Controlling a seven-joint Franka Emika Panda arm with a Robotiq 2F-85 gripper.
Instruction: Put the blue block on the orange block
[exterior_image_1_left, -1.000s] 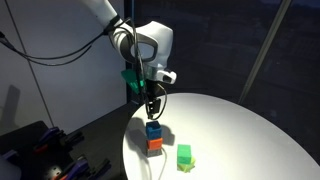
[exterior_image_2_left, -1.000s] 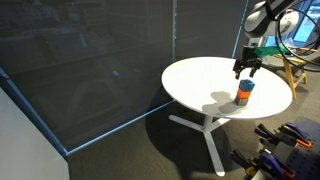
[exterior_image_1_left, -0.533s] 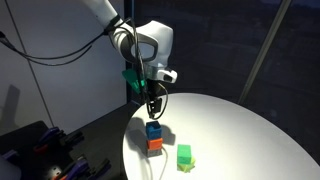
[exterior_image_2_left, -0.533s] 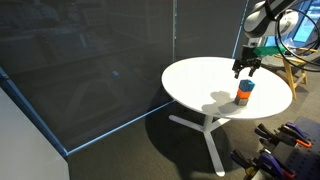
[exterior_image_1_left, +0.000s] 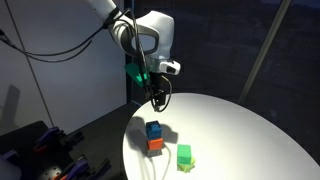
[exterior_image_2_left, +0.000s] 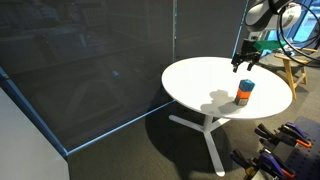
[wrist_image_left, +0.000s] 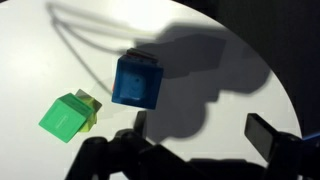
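Observation:
The blue block (exterior_image_1_left: 154, 130) sits on top of the orange block (exterior_image_1_left: 155, 144) near the table's edge; both exterior views show the stack, the blue block (exterior_image_2_left: 245, 87) over the orange block (exterior_image_2_left: 244, 98). From the wrist the blue block (wrist_image_left: 137, 81) hides the orange one beneath it. My gripper (exterior_image_1_left: 156, 100) hangs well above the stack, open and empty, and also shows high in an exterior view as the gripper (exterior_image_2_left: 246, 61). In the wrist view its fingertips (wrist_image_left: 268, 137) stand wide apart over bare white tabletop.
A bright green block (exterior_image_1_left: 184, 155) lies on a yellow-green block on the round white table (exterior_image_1_left: 240, 135) beside the stack, green block (wrist_image_left: 66, 116) left of the blue one in the wrist view. The table edge runs close to the stack. Dark glass walls and equipment surround the table.
My gripper has risen straight up away from the stack, staying open. The blue block stays on the orange block.

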